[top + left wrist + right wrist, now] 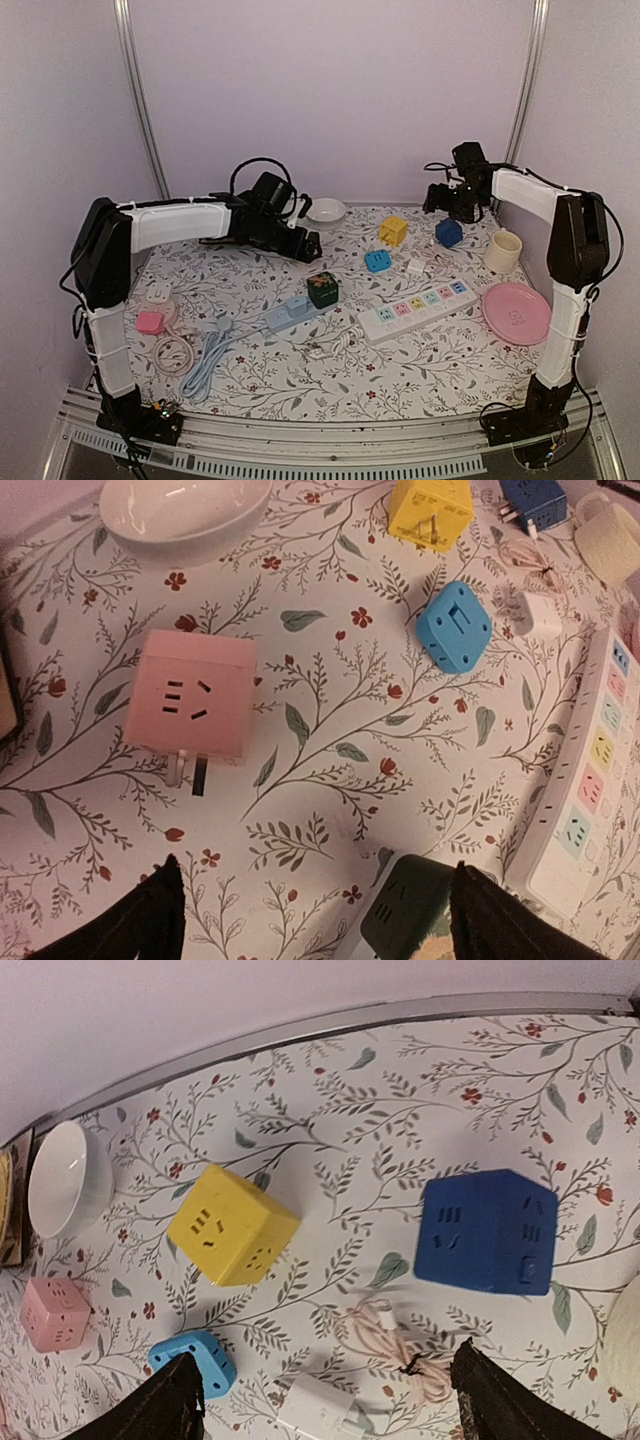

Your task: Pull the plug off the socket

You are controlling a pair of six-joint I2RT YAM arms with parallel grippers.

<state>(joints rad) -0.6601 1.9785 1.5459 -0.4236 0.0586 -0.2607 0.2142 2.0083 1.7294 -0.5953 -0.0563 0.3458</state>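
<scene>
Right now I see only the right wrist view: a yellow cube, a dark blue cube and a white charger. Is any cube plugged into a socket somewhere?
Observer: Yes. In the top view a dark green cube stands on a light blue strip, apparently plugged in.
Operator: Which arm is nearer to it?
Observer: The left gripper. It hangs open above the table, just beyond that cube.
Operator: Is anything else plugged in?
Observer: Yes, a small light blue plug on the same strip. A long white strip lies to the right of the cube, and its sockets are empty.
</scene>
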